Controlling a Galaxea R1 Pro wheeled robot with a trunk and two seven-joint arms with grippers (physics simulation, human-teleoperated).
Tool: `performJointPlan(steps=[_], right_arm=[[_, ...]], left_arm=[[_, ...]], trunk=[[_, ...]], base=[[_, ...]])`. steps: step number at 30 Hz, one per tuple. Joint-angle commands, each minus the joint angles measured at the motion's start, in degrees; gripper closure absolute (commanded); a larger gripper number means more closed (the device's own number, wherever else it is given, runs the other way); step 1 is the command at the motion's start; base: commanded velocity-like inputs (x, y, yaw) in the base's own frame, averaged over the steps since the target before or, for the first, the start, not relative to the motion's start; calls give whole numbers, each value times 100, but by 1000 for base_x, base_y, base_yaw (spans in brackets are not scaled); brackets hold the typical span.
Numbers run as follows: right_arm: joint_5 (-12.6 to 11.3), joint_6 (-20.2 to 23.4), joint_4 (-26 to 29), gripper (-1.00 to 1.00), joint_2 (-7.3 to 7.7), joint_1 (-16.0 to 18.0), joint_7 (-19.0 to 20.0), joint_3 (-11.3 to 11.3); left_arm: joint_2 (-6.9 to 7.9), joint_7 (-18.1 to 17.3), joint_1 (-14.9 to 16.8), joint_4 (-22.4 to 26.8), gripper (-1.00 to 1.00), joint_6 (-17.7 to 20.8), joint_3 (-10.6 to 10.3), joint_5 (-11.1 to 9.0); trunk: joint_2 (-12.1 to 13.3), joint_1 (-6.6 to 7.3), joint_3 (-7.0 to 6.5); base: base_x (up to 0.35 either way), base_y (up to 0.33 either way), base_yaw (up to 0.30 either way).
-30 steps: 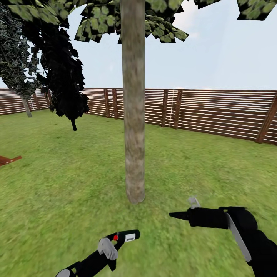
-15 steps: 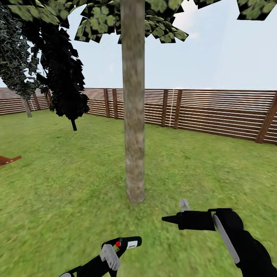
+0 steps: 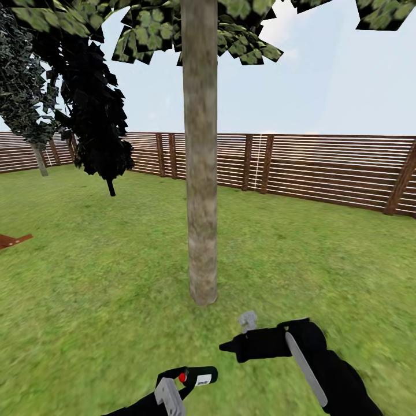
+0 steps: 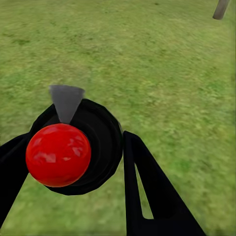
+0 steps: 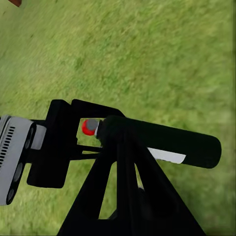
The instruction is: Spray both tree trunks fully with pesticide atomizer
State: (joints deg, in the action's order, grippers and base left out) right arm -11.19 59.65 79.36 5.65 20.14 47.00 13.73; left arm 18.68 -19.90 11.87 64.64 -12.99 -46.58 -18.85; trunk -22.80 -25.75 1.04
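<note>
Atomizer (image 3: 193, 377) clamped in left gripper (image 4: 73, 162) (trunk (image 3: 201, 173) ahead).

Open grass (image 3: 300, 254) lies all around the tree trunk (image 3: 201, 173), the only obstacle ahead.

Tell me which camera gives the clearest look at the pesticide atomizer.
The right wrist view: the pesticide atomizer lies side-on with its white mark and red tip showing. The head view catches it small at the picture's bottom. The left wrist view looks at it end-on, a red ball on black.
</note>
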Motion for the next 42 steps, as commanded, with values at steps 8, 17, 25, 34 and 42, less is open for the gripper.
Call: performJointPlan(steps=[8,17,25,34,42], right_arm=[[-70,35,6,100,-49,-1,-133,90],[-58,35,-11,100,-179,-6,-138,216],[-29,35,-23,100,-222,-10,-144,325],[-9,35,-26,100,-344,-18,-235,469],[-25,35,-37,100,-420,-26,-399,567]], left_arm=[[4,-14,9,-4,100,-2,-17,-59],[4,-14,9,-35,100,1,-17,-57],[4,102,9,-47,100,23,-17,-38],[-16,220,9,-56,100,83,-21,-30],[-23,223,12,-57,100,153,-24,-23]], trunk=[[-12,-4,11],[-12,-4,11],[-12,-4,11],[-12,-4,11],[-12,-4,11]], base=[[0,0,0],[0,0,0],[0,0,0],[0,0,0],[0,0,0]])
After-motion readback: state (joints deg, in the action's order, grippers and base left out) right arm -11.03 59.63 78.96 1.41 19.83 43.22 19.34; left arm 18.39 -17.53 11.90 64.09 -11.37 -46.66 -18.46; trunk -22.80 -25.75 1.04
